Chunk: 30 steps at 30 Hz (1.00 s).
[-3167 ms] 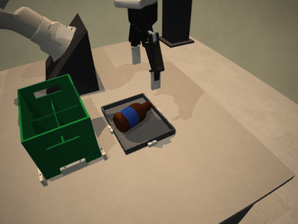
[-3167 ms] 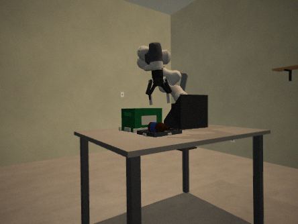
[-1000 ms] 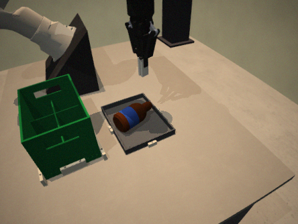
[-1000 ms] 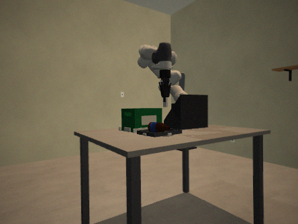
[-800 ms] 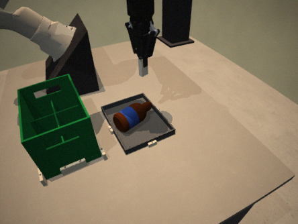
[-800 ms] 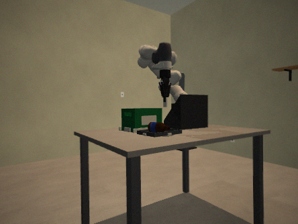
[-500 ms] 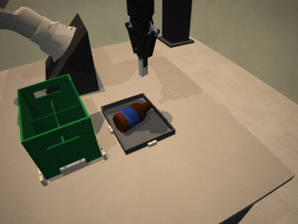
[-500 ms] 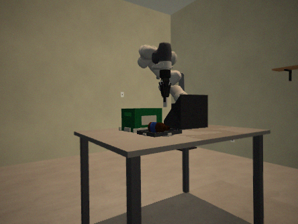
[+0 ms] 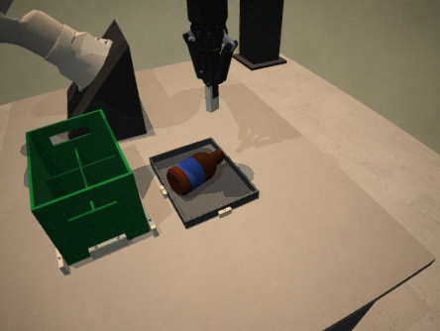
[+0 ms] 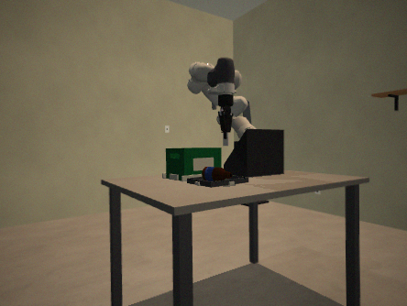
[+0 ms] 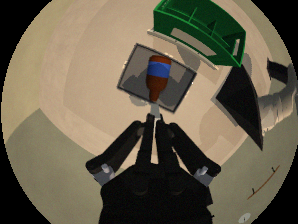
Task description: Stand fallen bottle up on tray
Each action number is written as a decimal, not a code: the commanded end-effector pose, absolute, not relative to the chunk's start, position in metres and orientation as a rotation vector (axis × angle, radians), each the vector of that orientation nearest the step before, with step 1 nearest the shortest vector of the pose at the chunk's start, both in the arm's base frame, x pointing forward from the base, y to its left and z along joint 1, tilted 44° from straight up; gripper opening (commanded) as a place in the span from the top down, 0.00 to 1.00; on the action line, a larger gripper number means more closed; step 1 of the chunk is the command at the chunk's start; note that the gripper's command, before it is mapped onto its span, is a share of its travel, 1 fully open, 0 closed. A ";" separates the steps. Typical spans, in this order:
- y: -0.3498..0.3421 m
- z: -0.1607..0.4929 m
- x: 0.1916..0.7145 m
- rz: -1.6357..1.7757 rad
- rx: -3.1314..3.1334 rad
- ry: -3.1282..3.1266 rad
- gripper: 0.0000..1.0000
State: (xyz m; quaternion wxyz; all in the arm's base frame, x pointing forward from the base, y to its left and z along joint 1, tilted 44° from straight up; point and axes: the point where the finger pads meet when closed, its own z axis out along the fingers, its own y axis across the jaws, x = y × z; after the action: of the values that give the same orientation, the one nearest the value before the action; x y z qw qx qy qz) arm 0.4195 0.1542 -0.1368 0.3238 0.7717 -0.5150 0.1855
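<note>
A brown bottle with a blue label lies on its side in the dark grey tray, its neck pointing to the far right corner. The tray sits just right of the green crate. My gripper hangs high above the table, beyond the tray's far edge, with its fingers shut together on nothing. In the wrist view the shut fingertips point down at the bottle and tray far below. In the exterior view the gripper is well above the bottle.
The green crate has inner dividers and stands at the table's left. A dark wedge-shaped block stands behind the crate and a dark post at the back. The table's right edge runs diagonally at the lower right.
</note>
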 end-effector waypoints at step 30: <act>0.151 -0.136 0.418 0.027 2.415 -0.139 1.00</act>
State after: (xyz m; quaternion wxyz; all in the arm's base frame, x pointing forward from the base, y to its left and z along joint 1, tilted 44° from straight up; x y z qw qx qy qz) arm 0.4178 0.1532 -0.1367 0.3482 0.9201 -0.1689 0.0598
